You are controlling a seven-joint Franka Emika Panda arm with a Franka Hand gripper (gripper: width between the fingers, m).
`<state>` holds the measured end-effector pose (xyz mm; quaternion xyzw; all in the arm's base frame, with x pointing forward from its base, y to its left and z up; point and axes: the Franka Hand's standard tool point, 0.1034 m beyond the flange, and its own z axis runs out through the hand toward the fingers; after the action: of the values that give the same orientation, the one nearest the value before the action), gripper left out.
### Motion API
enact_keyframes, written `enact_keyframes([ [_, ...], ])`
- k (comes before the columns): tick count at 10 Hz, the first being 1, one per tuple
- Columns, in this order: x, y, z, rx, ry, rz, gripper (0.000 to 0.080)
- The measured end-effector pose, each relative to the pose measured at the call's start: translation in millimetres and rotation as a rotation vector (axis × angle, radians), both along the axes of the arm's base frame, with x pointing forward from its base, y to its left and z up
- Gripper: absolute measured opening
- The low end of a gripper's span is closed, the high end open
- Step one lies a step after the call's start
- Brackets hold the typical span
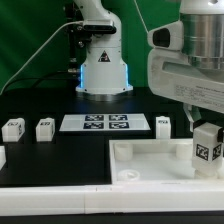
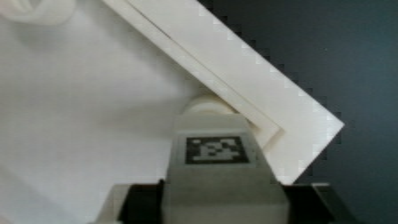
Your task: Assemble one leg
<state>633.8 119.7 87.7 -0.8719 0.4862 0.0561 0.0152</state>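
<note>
My gripper (image 1: 205, 138) is shut on a white leg (image 1: 208, 150) with a marker tag on its face, held upright over the right end of the large white tray-like piece (image 1: 150, 160). In the wrist view the same leg (image 2: 217, 150) sits between my two dark fingers (image 2: 146, 205), its far end at a round corner socket (image 2: 210, 103) inside the tray's corner wall (image 2: 249, 70). Three other legs lie on the black table: two at the exterior view's left (image 1: 14, 128) (image 1: 45, 128) and one right of the marker board (image 1: 163, 124).
The marker board (image 1: 97, 123) lies flat in the middle of the table. The robot base (image 1: 102, 60) stands behind it. A white part (image 1: 2, 157) shows at the exterior view's left edge. Another round socket (image 1: 127, 174) sits at the tray's near corner.
</note>
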Motion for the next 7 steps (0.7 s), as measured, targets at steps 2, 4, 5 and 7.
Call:
enact_keyframes([
  [2, -0.3, 1.0, -0.3, -0.011, 0.016, -0.181, 0.0294],
  [4, -0.6, 2.1, -0.5, -0.011, 0.016, -0.172, 0.0378],
  [5, -0.7, 2.6, -0.5, -0.010, 0.014, -0.152, 0.0525],
  [7, -1.7, 1.5, -0.9, -0.001, 0.009, -0.029, 0.0622],
])
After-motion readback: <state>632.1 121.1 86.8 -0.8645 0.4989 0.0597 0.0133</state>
